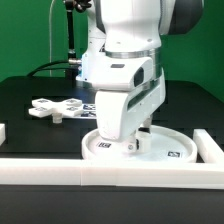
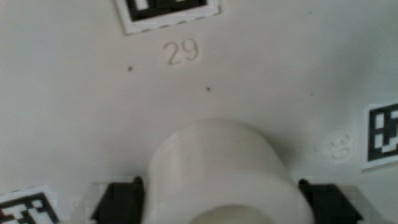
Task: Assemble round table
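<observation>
even bright light, soft shadows, wrist view blurred, low resolution

The Franka Panda arm wears smooth, glossy white shells with rounded, swelling contours. A dark grey section breaks the white at a joint on the exterior view's right. Thin shadowed seams separate the panels of the casing. The gripper is a bulky white block, broad at the top and tapering with softly bevelled edges. Its two short fingers show black in the wrist view, blurred at close range. Any screws or lettering are too small to tell.
</observation>
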Robot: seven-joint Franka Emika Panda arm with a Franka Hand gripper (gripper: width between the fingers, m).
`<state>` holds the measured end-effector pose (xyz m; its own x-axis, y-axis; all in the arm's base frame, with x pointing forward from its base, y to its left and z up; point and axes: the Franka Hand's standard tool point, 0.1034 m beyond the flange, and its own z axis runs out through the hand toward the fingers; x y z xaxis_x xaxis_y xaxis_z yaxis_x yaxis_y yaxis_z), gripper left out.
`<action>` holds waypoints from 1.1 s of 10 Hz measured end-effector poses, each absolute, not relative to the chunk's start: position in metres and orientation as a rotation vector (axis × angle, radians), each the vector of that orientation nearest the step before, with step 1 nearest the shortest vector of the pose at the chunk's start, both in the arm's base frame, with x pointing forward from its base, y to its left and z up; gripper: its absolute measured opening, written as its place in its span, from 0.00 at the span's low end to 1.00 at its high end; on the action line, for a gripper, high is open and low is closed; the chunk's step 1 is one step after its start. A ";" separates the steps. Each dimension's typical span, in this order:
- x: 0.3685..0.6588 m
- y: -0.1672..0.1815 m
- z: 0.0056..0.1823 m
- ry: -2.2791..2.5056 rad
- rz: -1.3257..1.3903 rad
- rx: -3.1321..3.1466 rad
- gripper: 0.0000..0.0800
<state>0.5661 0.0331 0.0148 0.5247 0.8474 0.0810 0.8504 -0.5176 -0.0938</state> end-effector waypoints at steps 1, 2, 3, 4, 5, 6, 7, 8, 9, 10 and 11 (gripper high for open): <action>0.567 0.037 0.015 -1.481 -0.025 -2.647 0.52; 0.567 0.037 0.015 -1.484 -0.019 -2.652 0.52; 0.566 0.036 0.014 -1.480 -0.019 -2.654 0.52; 0.566 0.036 0.014 -1.480 -0.019 -2.654 0.63; 0.566 0.035 0.014 -1.479 -0.018 -2.654 0.77; 0.566 0.035 0.014 -1.479 -0.018 -2.655 0.77; 0.568 0.034 0.018 -1.470 -0.025 -2.664 0.80; 0.568 0.030 0.030 -1.451 -0.045 -2.691 0.81; 0.560 0.029 0.042 -1.390 -0.068 -2.739 0.81; 0.547 0.027 0.054 -1.352 -0.086 -2.773 0.81; 0.535 0.025 0.065 -1.345 -0.126 -2.797 0.81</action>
<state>0.5348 0.0246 0.0646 0.6220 0.7780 0.0883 0.7809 -0.6246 0.0028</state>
